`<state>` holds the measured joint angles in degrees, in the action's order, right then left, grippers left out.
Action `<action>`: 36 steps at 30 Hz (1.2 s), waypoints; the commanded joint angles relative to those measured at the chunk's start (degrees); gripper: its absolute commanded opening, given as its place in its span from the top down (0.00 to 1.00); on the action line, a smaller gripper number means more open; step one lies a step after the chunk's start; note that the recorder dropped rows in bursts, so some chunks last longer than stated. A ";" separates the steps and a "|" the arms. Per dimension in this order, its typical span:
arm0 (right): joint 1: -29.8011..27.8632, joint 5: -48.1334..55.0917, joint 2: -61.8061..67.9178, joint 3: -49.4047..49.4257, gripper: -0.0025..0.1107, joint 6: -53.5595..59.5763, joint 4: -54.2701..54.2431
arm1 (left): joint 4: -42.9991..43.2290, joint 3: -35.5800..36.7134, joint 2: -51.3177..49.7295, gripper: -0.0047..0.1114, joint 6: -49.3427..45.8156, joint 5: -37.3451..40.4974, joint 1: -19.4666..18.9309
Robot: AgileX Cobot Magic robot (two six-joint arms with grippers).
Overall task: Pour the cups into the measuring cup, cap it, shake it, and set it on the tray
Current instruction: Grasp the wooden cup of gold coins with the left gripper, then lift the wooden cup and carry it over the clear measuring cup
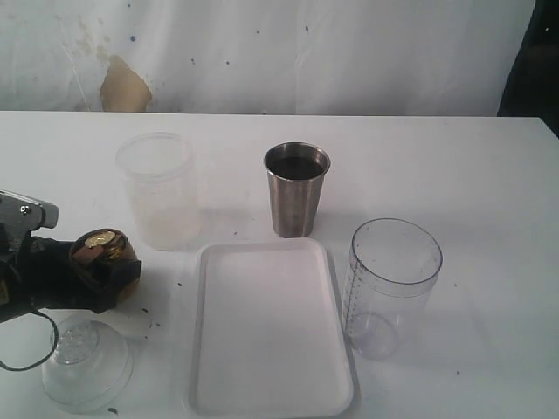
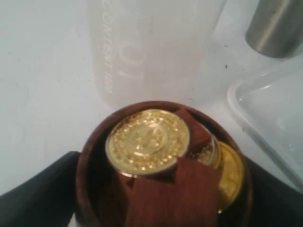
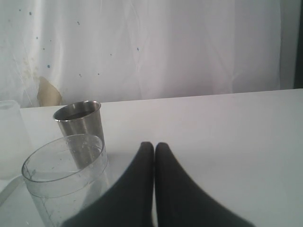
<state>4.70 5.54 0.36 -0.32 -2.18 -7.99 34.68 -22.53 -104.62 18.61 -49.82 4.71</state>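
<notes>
Barely begun, by the look of it. Left gripper (image 1: pixel 109 264) clamped around the brown wooden cup (image 2: pixel 87 161), gold coins (image 2: pixel 147 142) inside, low beside the tray's (image 1: pixel 271 397) left edge; lifted or resting, impossible to tell. Steel tumbler (image 1: pixel 297 196) upright behind the tray, unpoured. Measuring cup (image 1: pixel 393 279) upright just right of the tray, seemingly empty, uncapped. Clear domed piece (image 1: pixel 86 367), likely the cap, on the table near the left arm. Right gripper (image 3: pixel 155 156) pinched closed on nothing, near the measuring cup. Left to do: both pours, capping, shaking, placing on the tray.
</notes>
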 commanded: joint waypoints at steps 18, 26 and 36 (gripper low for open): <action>0.38 -0.45 -0.36 0.32 0.98 -0.03 0.06 | 18.83 -1.48 27.41 0.96 28.09 -4.48 1.79; 0.38 -0.45 -0.36 0.32 0.98 -0.03 0.06 | 24.33 -13.94 27.94 0.96 37.49 20.14 19.60; 0.38 -0.45 -0.36 0.32 0.98 -0.03 0.06 | 25.42 -34.24 19.34 0.96 27.09 55.13 42.60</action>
<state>4.70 5.54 0.36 -0.32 -2.18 -7.99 59.74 -53.59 -82.83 47.85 1.99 44.75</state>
